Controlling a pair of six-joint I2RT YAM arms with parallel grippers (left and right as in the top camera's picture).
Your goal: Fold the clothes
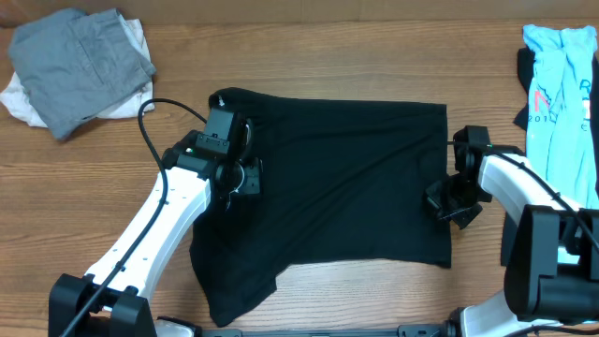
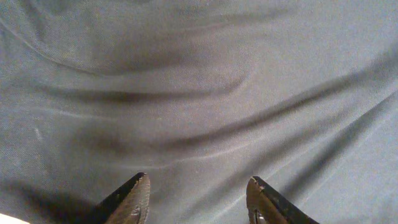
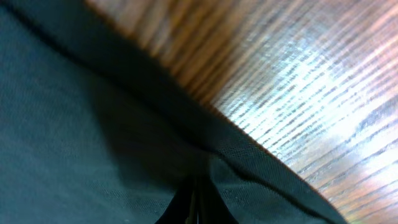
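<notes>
A black T-shirt (image 1: 346, 187) lies spread across the middle of the wooden table, wrinkled, with one part hanging toward the front left. My left gripper (image 1: 245, 178) hovers over its left part; in the left wrist view the two fingers (image 2: 198, 190) stand apart with only black cloth (image 2: 199, 93) beneath them. My right gripper (image 1: 447, 198) is at the shirt's right edge; in the right wrist view its fingers (image 3: 196, 202) are closed together on the black fabric's hem (image 3: 249, 168).
A folded grey garment (image 1: 80, 65) lies on a white piece (image 1: 19, 98) at the back left. A light-blue shirt with red print (image 1: 562, 94) lies at the right edge beside a dark piece (image 1: 526, 70). Bare wood (image 3: 298, 81) shows beside the hem.
</notes>
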